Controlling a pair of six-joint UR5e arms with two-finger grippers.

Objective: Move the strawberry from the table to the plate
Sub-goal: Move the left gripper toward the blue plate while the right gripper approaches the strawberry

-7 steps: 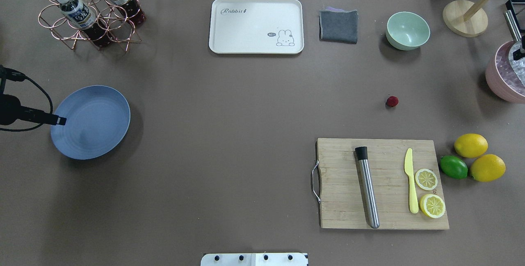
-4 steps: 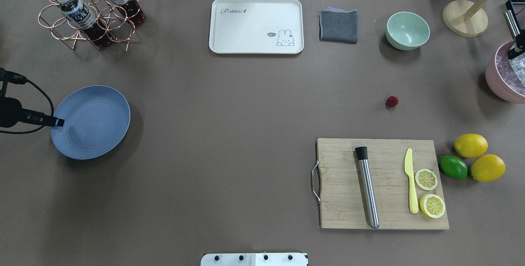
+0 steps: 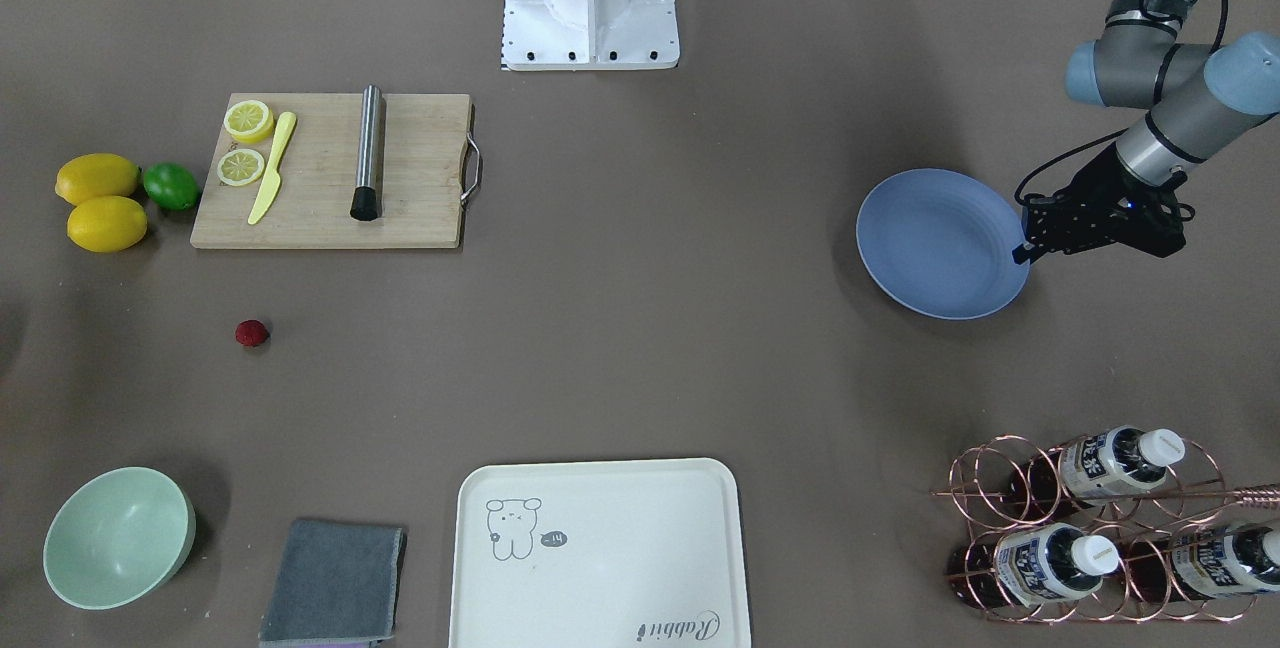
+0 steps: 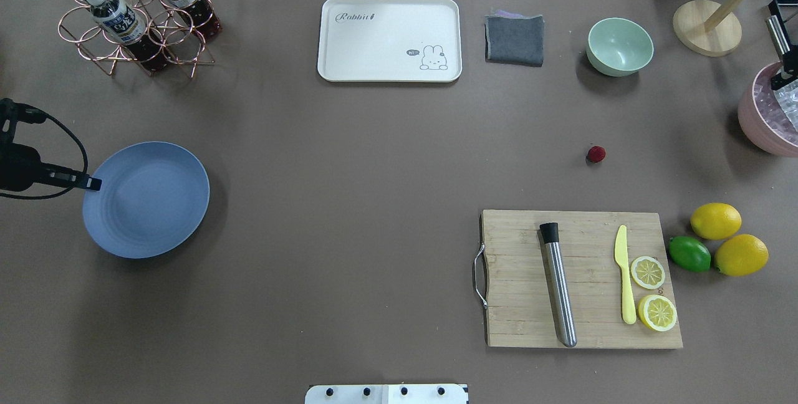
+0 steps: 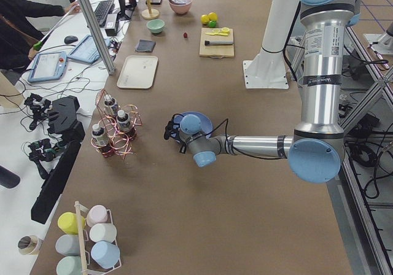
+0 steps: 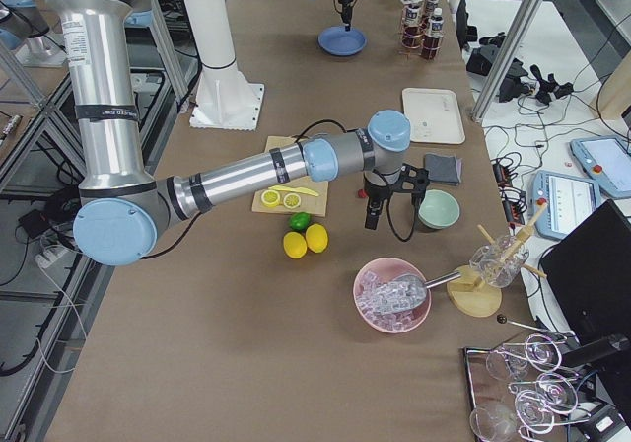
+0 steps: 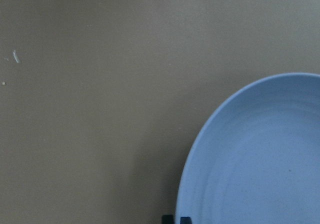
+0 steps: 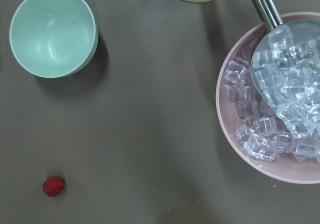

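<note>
The strawberry [image 4: 596, 154] lay alone on the bare table [image 4: 374, 173] in its right half, between the wooden cutting board [image 4: 583, 279] by the robot's edge and the mint-green bowl [image 4: 620, 46] near the far edge, touching neither. The blue plate [image 4: 146, 199] was held by its rim in the left hand near the table's left edge, well apart from the berry, with nothing on it. The left hand [image 4: 93, 184] reached in low from that left edge, its dark tip at the plate's rim; the left wrist view showed only two small dark fingertips [image 7: 167, 219] at the very bottom, pinching the rim. The right hand [image 6: 373, 217] hung fingers-down over the table's right end, close to the mint-green bowl and the pink bowl of ice cubes [image 8: 270, 129]; its wrist view looked down on the berry, the mint bowl and the ice, but no fingers showed there, so I cannot tell whether it was spread or pressed together.
</note>
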